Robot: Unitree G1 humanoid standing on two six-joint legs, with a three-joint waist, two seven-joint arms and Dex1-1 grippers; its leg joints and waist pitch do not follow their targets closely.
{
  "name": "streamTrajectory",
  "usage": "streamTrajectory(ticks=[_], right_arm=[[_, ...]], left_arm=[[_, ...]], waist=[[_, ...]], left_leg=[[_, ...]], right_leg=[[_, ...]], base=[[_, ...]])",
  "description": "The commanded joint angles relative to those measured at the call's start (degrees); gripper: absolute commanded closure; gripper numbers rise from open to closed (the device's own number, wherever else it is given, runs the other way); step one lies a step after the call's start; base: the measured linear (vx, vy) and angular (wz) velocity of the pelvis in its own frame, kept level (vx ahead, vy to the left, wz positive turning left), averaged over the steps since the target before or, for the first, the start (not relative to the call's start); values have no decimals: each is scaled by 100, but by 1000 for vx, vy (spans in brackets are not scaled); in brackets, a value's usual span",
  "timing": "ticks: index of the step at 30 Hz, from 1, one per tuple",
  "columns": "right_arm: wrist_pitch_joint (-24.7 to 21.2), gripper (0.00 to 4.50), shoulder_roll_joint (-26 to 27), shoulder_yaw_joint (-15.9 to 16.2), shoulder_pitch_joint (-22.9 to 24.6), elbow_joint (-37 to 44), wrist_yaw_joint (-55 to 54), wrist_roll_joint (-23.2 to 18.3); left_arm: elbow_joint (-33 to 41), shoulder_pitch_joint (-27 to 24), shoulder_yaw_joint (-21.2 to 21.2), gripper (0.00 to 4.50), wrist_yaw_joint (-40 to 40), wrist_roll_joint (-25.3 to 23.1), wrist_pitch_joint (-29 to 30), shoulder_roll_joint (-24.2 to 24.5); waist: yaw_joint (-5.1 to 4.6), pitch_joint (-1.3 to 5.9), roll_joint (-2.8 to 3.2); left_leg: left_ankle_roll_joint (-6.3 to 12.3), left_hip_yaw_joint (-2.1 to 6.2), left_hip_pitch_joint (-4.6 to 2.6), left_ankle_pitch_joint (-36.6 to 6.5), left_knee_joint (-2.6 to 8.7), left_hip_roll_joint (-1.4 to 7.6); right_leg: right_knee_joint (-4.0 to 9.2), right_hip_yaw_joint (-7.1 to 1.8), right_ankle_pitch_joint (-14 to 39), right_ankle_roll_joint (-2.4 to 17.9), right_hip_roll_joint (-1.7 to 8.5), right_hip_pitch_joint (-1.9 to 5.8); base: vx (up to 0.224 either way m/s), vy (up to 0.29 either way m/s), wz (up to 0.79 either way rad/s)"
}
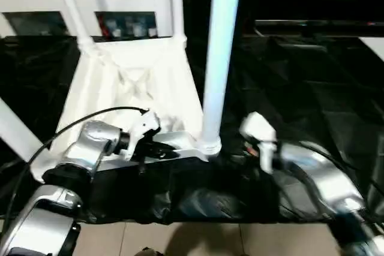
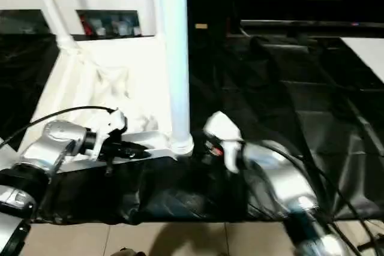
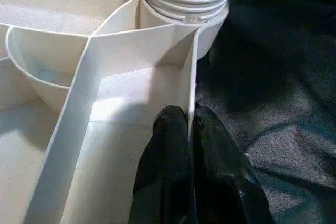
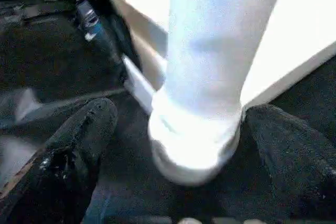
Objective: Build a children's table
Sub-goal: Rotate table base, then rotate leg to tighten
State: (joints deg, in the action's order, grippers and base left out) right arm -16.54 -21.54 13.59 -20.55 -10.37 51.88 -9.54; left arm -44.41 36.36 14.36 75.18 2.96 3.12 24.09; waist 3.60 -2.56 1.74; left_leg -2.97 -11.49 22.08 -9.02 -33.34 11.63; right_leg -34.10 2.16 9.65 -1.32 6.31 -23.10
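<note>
Tabletop [image 1: 138, 82] lies upside down, ribbed underside up, on a surface draped in black sheeting [image 1: 288, 88], toward its left half. I count several white legs standing in the corner sockets. The nearest leg [image 1: 219, 52] rises upright from the near right corner socket [image 1: 209, 146]; two more legs [image 1: 72, 10] stand at the far corners, and a fourth leg [image 1: 15, 130] leans out at the near left.

My left gripper [image 3: 190, 124] sits at the near edge of the tabletop, just left of the near right socket. Its fingers [image 3: 168, 129] are pinched narrow on the thin outer wall of the tabletop, one finger inside the wall and one outside. In the left wrist view the threaded collar of the nearest leg shows seated in the socket directly beyond the fingers.

My right gripper [image 4: 173, 129] is at the base of the nearest leg, from the right side. Its fingers [image 4: 84, 135] stand wide, one on each side of the flared leg end; I cannot tell whether either finger touches it.

Surroundings: a white cabinet [image 1: 120, 4] with glass doors stands behind the far edge, with small items behind the glass and a dark object on top. The sheeting is creased and bunched along the near edge under both forearms. A black cable [image 1: 78, 121] loops over the left forearm. Tiled floor [image 1: 198, 241] shows below the near edge.
</note>
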Motion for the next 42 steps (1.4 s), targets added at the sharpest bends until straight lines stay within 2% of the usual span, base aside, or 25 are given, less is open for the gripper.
streamTrajectory(ticks=[1, 2, 3, 4, 6, 10, 18, 20, 24, 26, 27, 29, 30, 32, 34, 35, 36, 37, 39, 40, 41, 42], right_arm=[[115, 0, 19, 3, -94, -144, -20, 54], [125, 0, 39, 6, -126, -186, -10, 48], [169, 30, 65, 19, -169, -256, -6, 60], [245, 38, 112, 45, -237, -375, 17, 74], [310, 43, 156, 69, -298, -493, 38, 95], [476, 85, 196, 146, -421, -755, 112, 182], [670, 161, 302, 187, -615, -1150, 174, 246], [723, 172, 355, 202, -665, -1260, 168, 274], [829, 184, 428, 216, -713, -1435, 156, 318], [848, 185, 508, 211, -692, -1587, -50, 418], [847, 187, 562, 207, -663, -1666, -240, 499], [765, 189, 781, 164, -567, -1792, -897, 677], [765, 189, 781, 164, -567, -1792, -897, 677], [599, 198, 1383, 3, -484, -1956, -1898, 733], [609, 198, 1490, -19, -502, -2017, -2050, 745], [662, 198, 1746, -75, -605, -2209, -2361, 742], [662, 198, 1746, -75, -605, -2209, -2361, 742], [729, 198, 1921, -91, -685, -2336, -2458, 720], [889, 198, 2120, -45, -790, -2460, -2457, 721], [947, 198, 2163, -20, -815, -2483, -2430, 725], [1087, 156, 2220, 22, -845, -2496, -2316, 718], [1209, 153, 2222, -32, -853, -2464, -2269, 703]], left_arm=[[47, 12, -59, 448, 5, 144, -39, -134], [37, 16, -60, 448, 4, 138, -47, -137], [26, 18, -62, 450, -4, 127, -59, -143], [11, 24, -71, 450, -18, 119, -73, -150], [3, 29, -77, 450, -38, 111, -85, -156], [-7, 30, -93, 450, -60, 75, -91, -160], [-57, 54, -101, 450, -101, 28, -108, -160], [-90, 76, -110, 450, -137, 24, -115, -173], [-137, 109, -112, 450, -256, -15, -126, -206], [-250, 218, -120, 450, -778, -158, -42, -355], [-321, 292, -133, 450, -1134, -240, 13, -469], [-358, 411, -196, 450, -1779, -282, 222, -802], [-358, 411, -196, 450, -1779, -282, 222, -802], [-253, 505, -225, 450, -2587, -293, 529, -1428], [-237, 515, -227, 450, -2706, -294, 568, -1536], [-211, 518, -196, 450, -2889, -314, 618, -1743], [-211, 518, -196, 450, -2889, -314, 618, -1743], [-219, 524, -176, 450, -2997, -348, 628, -1863], [-254, 530, -115, 450, -3056, -427, 586, -1968], [-264, 530, -91, 450, -3054, -453, 567, -1983], [-295, 536, -51, 450, -3028, -505, 507, -1986], [-300, 526, -11, 450, -2972, -559, 457, -1931]], waist=[[0, 349, -28], [6, 352, -17], [6, 351, -18], [4, 355, -55], [8, 344, -32], [9, 344, -31], [2, 343, -32], [-5, 340, -39], [-23, 320, -35], [-32, 315, -69], [-22, 304, -44], [-28, 294, -79], [-43, 288, -88], [-81, 281, -83], [-98, 286, -104], [-106, 287, -48], [-153, 276, -67], [-170, 283, -2], [-229, 307, -27], [-233, 304, -1], [-237, 301, -3], [-238, 305, 9]], left_leg=[[-159, 69, -158, -2130, 448, 119], [-142, 66, -163, -2091, 444, 120], [-134, 65, -153, -2068, 443, 117], [-114, 62, -139, -2031, 442, 111], [-107, 63, -142, -2061, 444, 111], [-132, 72, -149, -2141, 451, 117], [-110, 63, -139, -2076, 452, 115], [-116, 65, -143, -2138, 455, 113], [-158, 77, -156, -2361, 464, 112], [-170, 84, -159, -2437, 469, 115], [-209, 79, -212, -2553, 463, 124], [-249, 98, -175, -2540, 471, 100], [-259, 105, -166, -2542, 475, 96], [-269, 119, -178, -2658, 471, 79], [-254, 139, -190, -2729, 459, 61], [-248, 142, -190, -2743, 461, 59], [-229, 149, -195, -2854, 464, 50], [-215, 174, -189, -2911, 477, 39], [-174, 188, -179, -2945, 491, 38], [-163, 197, -157, -2948, 516, 40], [-154, 199, -160, -2985, 519, 38], [-151, 202, -191, -3091, 515, 40]], right_leg=[[410, -124, 1634, 1247, 134, 154], [398, -124, 1540, 1272, 129, 156], [392, -122, 1504, 1277, 126, 165], [388, -115, 1490, 1281, 128, 179], [398, -115, 1626, 1262, 137, 170], [418, -115, 1862, 1181, 146, 162], [402, -115, 1708, 1237, 130, 166], [411, -110, 1810, 1220, 129, 162], [454, -111, 2187, 1132, 144, 134], [468, -112, 2325, 1085, 144, 127], [498, -122, 2473, 1071, 151, 76], [517, -107, 2730, 941, 156, 103], [520, -101, 2800, 896, 154, 104], [581, -85, 3138, 746, 158, 75], [621, -56, 3373, 647, 163, 73], [623, -58, 3375, 634, 162, 69], [660, -35, 3471, 605, 154, 43], [666, -10, 3519, 534, 146, 78], [686, 8, 3411, 542, 143, 91], [694, 7, 3330, 531, 133, 102], [697, 5, 3307, 531, 123, 94], [702, -6, 3271, 558, 124, 61]], base=[[0, 0, 0], [0, 0, 0], [0, 0, 0], [0, 0, 0], [0, 0, 0], [0, 0, 0], [0, 0, 0], [0, 0, 0], [0, 0, 0], [0, 0, 0], [0, 0, 0], [0, 0, 0], [0, 0, 0], [0, 0, 0], [0, 0, 0], [0, 0, 0], [0, 0, 0], [0, 0, 0], [0, 0, 0], [0, 0, 0], [0, 0, 0], [0, 0, 0]])
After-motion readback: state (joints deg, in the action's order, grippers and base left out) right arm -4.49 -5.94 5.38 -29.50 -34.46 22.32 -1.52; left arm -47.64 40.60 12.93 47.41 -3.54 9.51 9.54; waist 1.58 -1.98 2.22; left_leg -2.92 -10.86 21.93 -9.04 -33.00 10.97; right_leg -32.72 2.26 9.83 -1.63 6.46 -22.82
